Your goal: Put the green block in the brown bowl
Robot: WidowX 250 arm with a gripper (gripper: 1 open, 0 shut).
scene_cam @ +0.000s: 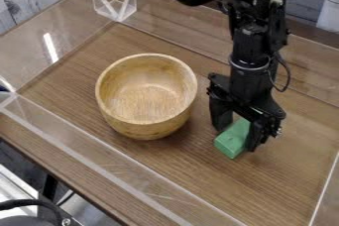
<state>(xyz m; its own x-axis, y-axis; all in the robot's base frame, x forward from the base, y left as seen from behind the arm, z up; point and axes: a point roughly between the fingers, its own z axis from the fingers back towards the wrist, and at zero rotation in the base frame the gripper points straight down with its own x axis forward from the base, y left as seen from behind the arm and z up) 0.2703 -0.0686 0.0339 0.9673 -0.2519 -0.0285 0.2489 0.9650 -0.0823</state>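
There is 1 view, the camera looking down across the table from one corner.

The bright green rectangular block [235, 138] lies on the brown wood-grain tabletop [119, 170], just beside the round light-brown wooden bowl [147, 95] on the bowl's right in the picture and apart from its rim. The block's near end and part of its top face show; the far end is hidden under the black robot gripper [245, 121], which points straight down over it. The jaws stand spread wide, 1 finger on each side of the block's far part, and no finger visibly presses on it; the block is flat on the wood and not lifted. Whether the fingertips graze its sides cannot be told from here.

By its look the block is a rigid, light piece with flat matte faces, so it should neither deform nor slip much under a firm pinch, and nothing suggests it is fragile. The 2 long side faces are the sensible place to hold it, across the narrow width and near the middle of its length, so it hangs level rather than tipping. The gripper seems to straddle the far part rather than the centre, so a tilt on lifting is possible.

The bowl is empty, with a thick rim that the block must clear. A clear plastic wall [79, 185] edges the table, and a small clear plastic stand [117, 2] sits at the far side.
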